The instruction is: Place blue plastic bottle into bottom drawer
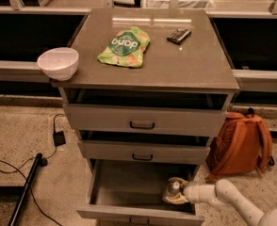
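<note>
The bottom drawer point(129, 185) of the grey cabinet is pulled open at the lower middle of the camera view. My gripper point(175, 194) reaches in from the lower right on a white arm point(223, 194). It is inside the drawer's right front corner, around the blue plastic bottle point(174, 188), whose pale cap end shows above the fingers. The bottle sits low in the drawer, partly hidden by the gripper.
On the cabinet top point(185, 65) lie a green snack pouch point(123, 46) and a small dark bar point(178, 35). A white bowl point(58, 63) sits at its left edge. An orange backpack point(240, 145) stands to the right. Cables and a dark pole point(25, 187) lie left.
</note>
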### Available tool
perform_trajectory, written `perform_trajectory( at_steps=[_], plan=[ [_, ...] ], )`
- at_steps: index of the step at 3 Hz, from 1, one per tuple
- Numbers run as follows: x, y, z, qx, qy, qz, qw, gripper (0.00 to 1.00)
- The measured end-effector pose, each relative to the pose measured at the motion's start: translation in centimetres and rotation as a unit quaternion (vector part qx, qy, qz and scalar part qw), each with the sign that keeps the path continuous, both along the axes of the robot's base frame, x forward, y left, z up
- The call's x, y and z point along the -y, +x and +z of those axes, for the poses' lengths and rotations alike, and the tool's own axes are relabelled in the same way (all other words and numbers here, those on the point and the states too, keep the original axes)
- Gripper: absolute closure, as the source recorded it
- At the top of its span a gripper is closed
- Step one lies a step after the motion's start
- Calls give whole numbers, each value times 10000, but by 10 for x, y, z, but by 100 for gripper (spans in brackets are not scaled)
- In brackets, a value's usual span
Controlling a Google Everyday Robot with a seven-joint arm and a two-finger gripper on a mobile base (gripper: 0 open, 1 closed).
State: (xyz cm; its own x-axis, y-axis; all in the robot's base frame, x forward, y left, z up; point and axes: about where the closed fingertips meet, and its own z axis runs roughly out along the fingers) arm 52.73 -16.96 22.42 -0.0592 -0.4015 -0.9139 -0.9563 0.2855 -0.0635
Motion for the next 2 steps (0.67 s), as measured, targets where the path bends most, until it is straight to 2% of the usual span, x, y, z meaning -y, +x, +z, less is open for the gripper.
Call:
perform_trajectory(
  at_steps=[1, 2],
  plan=[
    [0, 0, 0, 0, 0, 0, 10000, 0],
    [1, -1, 4, 30, -48, 23, 10000, 0]
  ],
)
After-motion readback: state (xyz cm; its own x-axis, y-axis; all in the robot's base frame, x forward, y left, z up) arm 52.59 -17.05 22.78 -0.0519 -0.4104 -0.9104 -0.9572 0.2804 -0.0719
